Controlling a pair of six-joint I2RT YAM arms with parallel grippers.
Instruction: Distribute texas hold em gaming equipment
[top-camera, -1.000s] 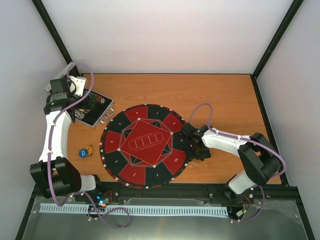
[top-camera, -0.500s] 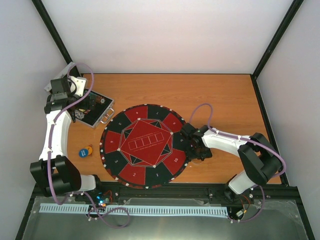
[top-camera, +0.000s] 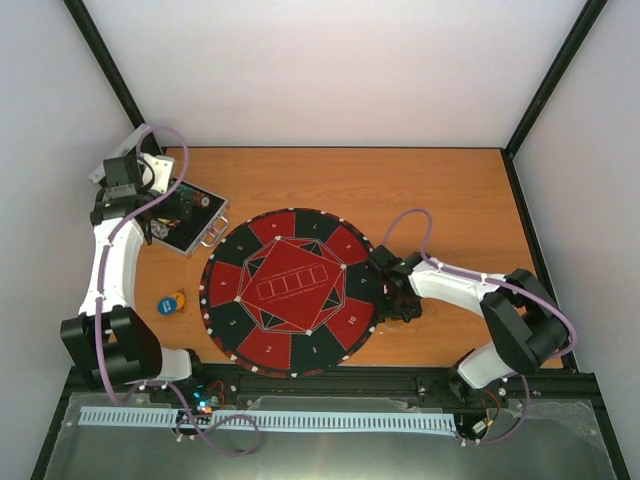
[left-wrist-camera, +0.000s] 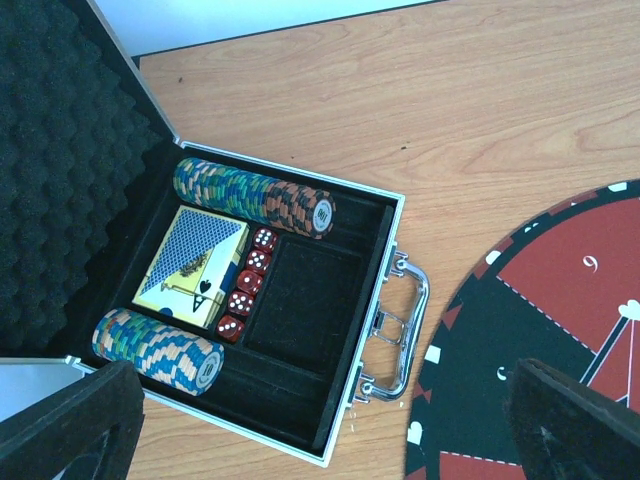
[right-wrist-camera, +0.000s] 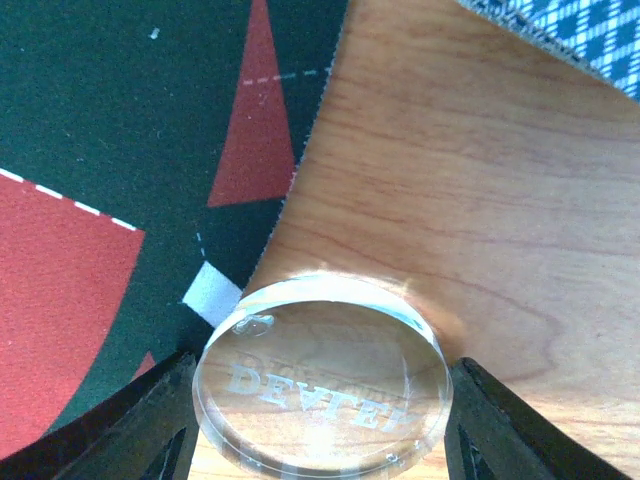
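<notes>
- Left pincer (left-wrist-camera: 325, 425): wide open, silver case (left-wrist-camera: 300, 310) with chip rolls (left-wrist-camera: 250, 195) just ahead.
- Right pincer (right-wrist-camera: 322, 435): closed on clear dealer button (right-wrist-camera: 322, 385), mat edge (right-wrist-camera: 100, 120) by left finger.

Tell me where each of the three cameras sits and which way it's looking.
Top external: above and behind the bases, looking down at the table; left arm and right arm show.
Left wrist: above the open case, looking down into it; own fingertips at the bottom corners.
Right wrist: low over the table, facing the clear dealer button held between its own fingers.
Shared: the round mat appears in all three.
</notes>
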